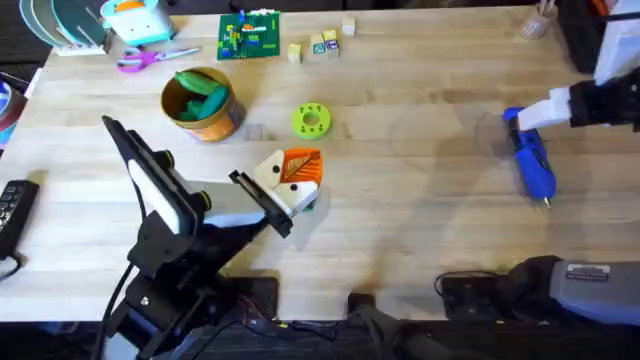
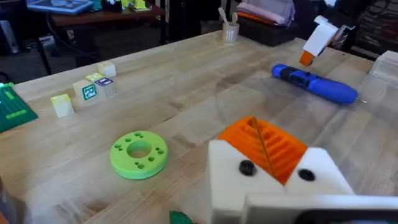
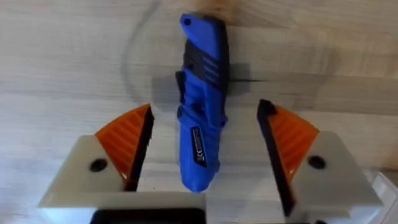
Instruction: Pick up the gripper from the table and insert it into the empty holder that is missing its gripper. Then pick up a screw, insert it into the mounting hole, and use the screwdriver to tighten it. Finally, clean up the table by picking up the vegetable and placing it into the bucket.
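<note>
The right hand (image 3: 205, 155) stands wide open with nothing in it, its two orange fingers (image 3: 127, 140) either side of the screwdriver (image 3: 200, 106), which lies flat on the surface (image 1: 420, 230) between and just beyond them; by my reading the step in hand is fetching that tool for tightening, and the next move calls for the hand to settle lower and close squarely across the blue body; whether a screw already sits in the mounting hole I cannot tell. The screwdriver is stubby, bright blue with a black section, and in the overhead view its thin metal tip points toward the arms' bases. The left hand (image 2: 264, 146) shows both orange fingers pressed together on their white mount, closed on nothing visible. Beyond it lie the lime-green disc (image 1: 311, 120), then the bucket (image 1: 200, 103), holding green toy vegetables.
</note>
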Available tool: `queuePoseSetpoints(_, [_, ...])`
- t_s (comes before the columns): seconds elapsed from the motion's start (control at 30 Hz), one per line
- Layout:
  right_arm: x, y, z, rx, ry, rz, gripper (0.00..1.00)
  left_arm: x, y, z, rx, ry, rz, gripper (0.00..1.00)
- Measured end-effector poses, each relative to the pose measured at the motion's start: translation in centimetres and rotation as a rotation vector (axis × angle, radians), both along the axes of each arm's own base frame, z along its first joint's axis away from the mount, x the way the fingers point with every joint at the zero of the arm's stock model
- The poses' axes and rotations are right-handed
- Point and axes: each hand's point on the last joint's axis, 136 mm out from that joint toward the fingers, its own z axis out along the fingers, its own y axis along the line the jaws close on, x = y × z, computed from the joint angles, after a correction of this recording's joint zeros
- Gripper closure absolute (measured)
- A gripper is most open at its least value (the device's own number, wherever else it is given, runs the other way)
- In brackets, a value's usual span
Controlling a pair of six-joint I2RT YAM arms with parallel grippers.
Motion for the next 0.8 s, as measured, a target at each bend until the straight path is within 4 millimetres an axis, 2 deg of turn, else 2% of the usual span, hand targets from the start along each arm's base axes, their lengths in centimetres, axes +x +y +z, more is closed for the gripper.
queuePoseSetpoints(0.33, [0.3,-0.2,-5.2,0.056,0.125,0.012,0.007,0.0,0.0,0.0,0.000,0.000,0.000,0.995])
queuePoseSetpoints(0.53, [2.8,0.2,-5.9,0.025,0.068,0.055,0.007,0.0,0.0,0.0,0.000,0.000,0.000,0.995])
queuePoseSetpoints(0.67, [3.0,1.4,-7.1,0.030,0.104,0.093,0.010,0.0,0.0,0.0,0.000,0.000,0.000,0.995])
queuePoseSetpoints(0.8, [2.8,1.4,-7.3,0.002,0.133,0.106,0.008,0.0,0.0,0.0,0.000,0.000,0.000,0.995])
